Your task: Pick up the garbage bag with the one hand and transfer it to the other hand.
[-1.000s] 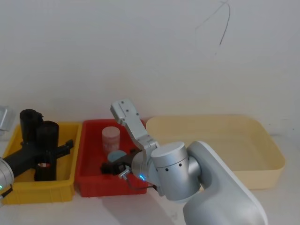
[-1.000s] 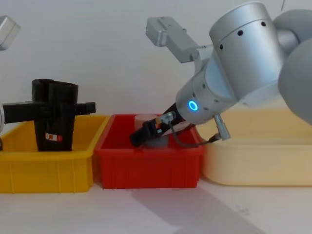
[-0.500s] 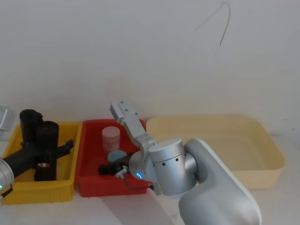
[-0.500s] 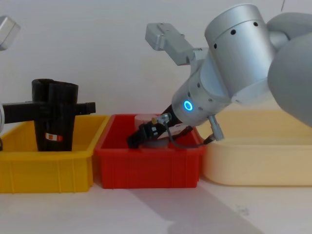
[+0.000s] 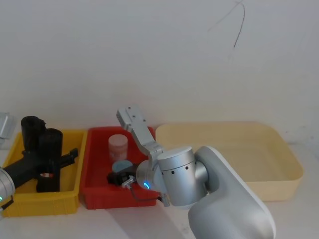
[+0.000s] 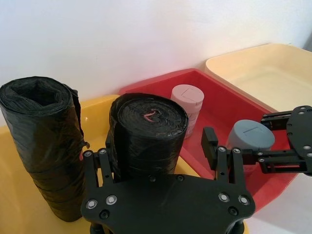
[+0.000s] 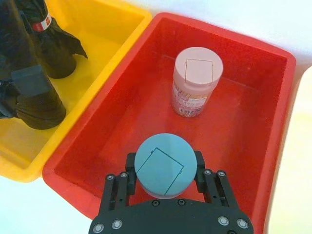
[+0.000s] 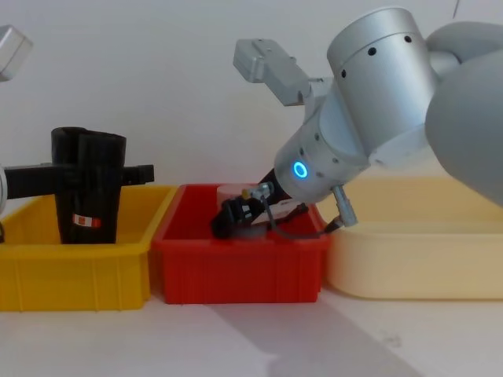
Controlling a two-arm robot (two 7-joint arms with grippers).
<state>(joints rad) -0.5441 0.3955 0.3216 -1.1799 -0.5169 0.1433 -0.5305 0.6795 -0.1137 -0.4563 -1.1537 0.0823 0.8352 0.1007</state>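
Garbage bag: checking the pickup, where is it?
Head view, robot's left: garbage bag upright in the yellow bin, between the left gripper fingers, beside another roll.

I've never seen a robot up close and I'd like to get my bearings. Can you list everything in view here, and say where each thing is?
garbage bag: 1, black roll, upright in the yellow bin, the nearer of two rolls
second roll: 1, black with a loose flap, upright in the yellow bin beside the first
yellow bin: 1, yellow, on the robot's left
red bin: 1, red, in the middle
pink jar: 1, pink, upright at the back of the red bin
blue-lidded jar: 1, grey-blue, upright at the front of the red bin
cream tray: 1, cream, on the right
table: 1, white, under all three containers
left gripper: 1, black, open around the garbage bag
right gripper: 1, black, at the blue-lidded jar
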